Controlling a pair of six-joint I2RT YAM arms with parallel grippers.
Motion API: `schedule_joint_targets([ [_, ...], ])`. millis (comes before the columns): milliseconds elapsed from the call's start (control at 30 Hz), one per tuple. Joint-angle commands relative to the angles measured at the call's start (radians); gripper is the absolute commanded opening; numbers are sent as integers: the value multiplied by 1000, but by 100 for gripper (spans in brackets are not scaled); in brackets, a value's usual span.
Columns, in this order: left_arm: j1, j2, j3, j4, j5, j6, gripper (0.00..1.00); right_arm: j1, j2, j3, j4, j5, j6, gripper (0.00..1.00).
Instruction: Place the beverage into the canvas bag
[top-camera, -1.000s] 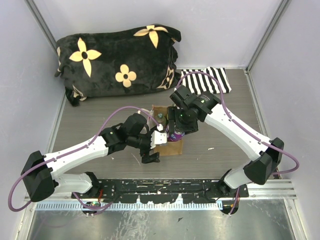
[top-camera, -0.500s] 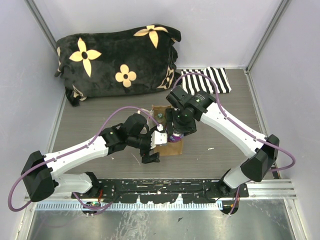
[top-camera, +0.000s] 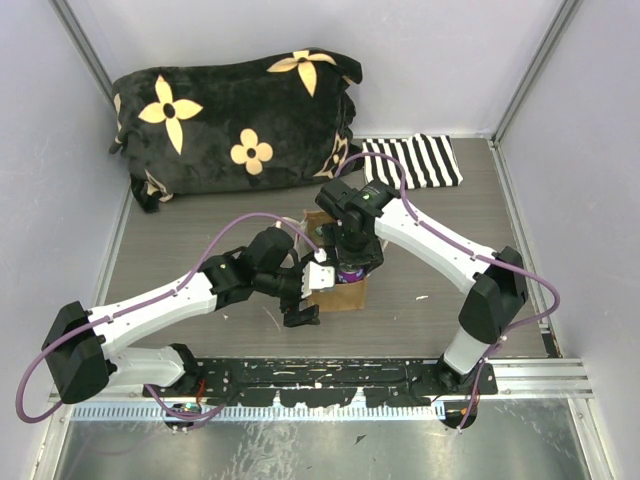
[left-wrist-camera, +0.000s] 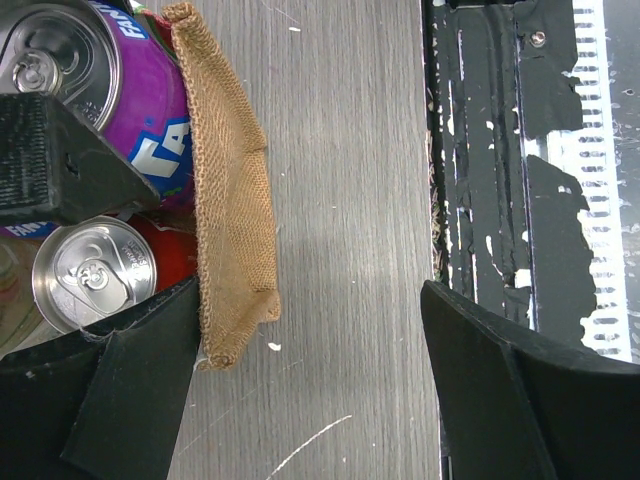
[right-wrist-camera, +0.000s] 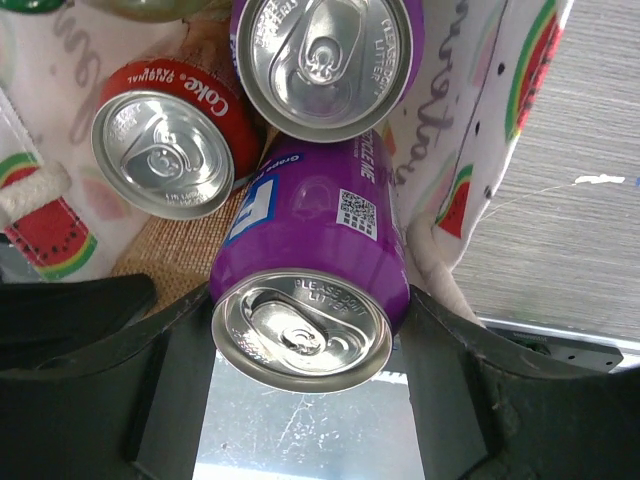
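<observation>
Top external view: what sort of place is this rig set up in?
Probably a lab test booth: plain white walls box in the grey table, a black mounting plate runs along its near edge, and the flowered cushion looks like a prop.

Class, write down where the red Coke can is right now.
In the right wrist view, the red Coke can stands upright inside the canvas bag, on the left, beside an upright purple can.

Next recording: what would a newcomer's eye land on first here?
The right end effector grips a purple soda can at the mouth of the canvas bag, mid-table, where a red cola can and a second purple can already stand. A black flowered cushion fills the far-left corner.
</observation>
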Motion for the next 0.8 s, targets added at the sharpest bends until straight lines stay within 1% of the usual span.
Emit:
schedule_joint_targets([
  [0,-8,-13,-26,-24,13,-3,93,-7,-14,23,29,62,-14,1],
  [267,-7,-9,-26,-13,13,-5,93,-6,5,31,33,75,-16,1],
  [767,-8,-14,-35,-14,8,0,94,4,-15,-191,237,76,19,1],
])
